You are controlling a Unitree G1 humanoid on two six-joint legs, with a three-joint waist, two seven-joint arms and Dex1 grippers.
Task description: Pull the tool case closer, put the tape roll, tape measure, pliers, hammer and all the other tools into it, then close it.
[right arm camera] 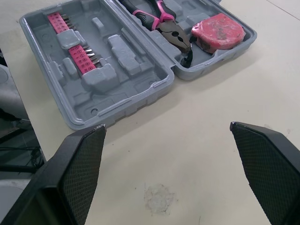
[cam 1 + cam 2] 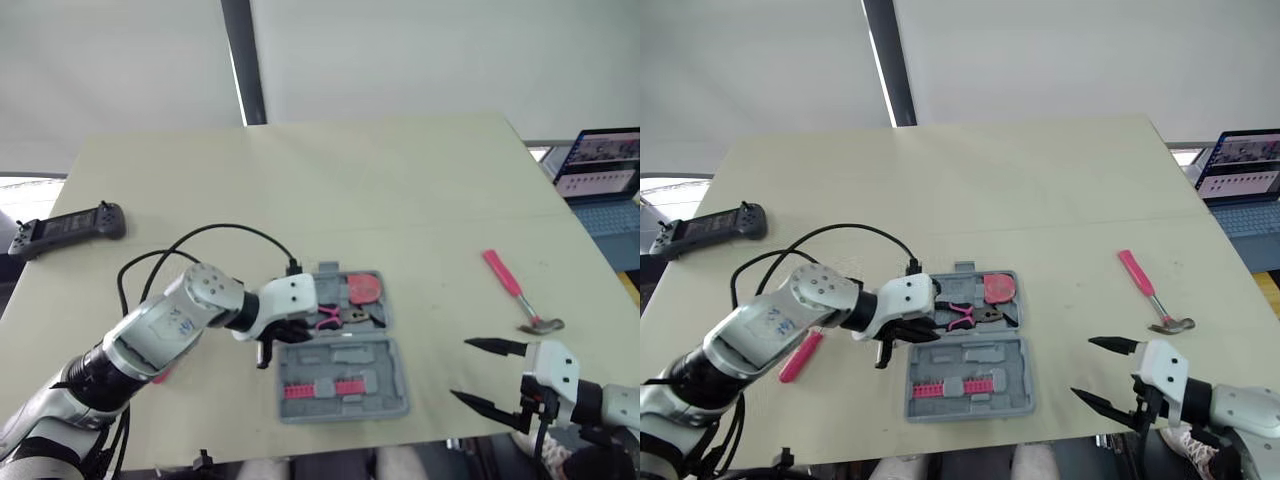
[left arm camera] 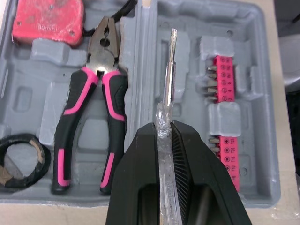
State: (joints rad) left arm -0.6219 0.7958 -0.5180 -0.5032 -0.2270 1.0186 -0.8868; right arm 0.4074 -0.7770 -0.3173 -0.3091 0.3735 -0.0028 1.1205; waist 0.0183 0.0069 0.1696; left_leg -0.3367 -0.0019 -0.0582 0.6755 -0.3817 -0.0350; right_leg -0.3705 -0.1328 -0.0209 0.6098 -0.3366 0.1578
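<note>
Where the pale cream table (image 2: 400, 180) ends at its near edge, the right gripper (image 2: 462, 369) hovers with its two black, mesh-textured fingers spread wide apart, nothing between them. Bare tabletop lies between it and the grey moulded-plastic tool case (image 2: 392, 372), which sits open and flat just inside the near edge, left of that gripper. The case's near half carries a pink strip of metal screwdriver bits (image 2: 322, 389) clipped among empty shaped recesses.

Above the ridge between the two halves, the left gripper (image 3: 164, 127) is clamped on the clear-handled screwdriver with a slim steel shaft (image 3: 169, 75); the shaft points along the hinge line, and I cannot tell whether it touches the plastic.

In the far half lie the pink-and-black-handled steel pliers (image 3: 101, 70), jaws closed. A flat black tape roll (image 3: 43, 159) rests beside the handle ends, and a rounded red tape measure (image 3: 49, 21) fills the corner by the pliers' nose.

To the case's left, a slim pink-handled tool (image 2: 800, 357) lies on the table beside the left arm. A thin black cable (image 2: 220, 228) loops across the surface behind that arm.

Well to the right, the pink-handled hammer with a steel claw head (image 2: 515, 293) lies alone, with open table all round it. The far half of the table is bare. A black oblong handheld controller (image 2: 70, 228) rests at the left edge, and an open laptop (image 2: 600, 170) stands beyond the right edge.
</note>
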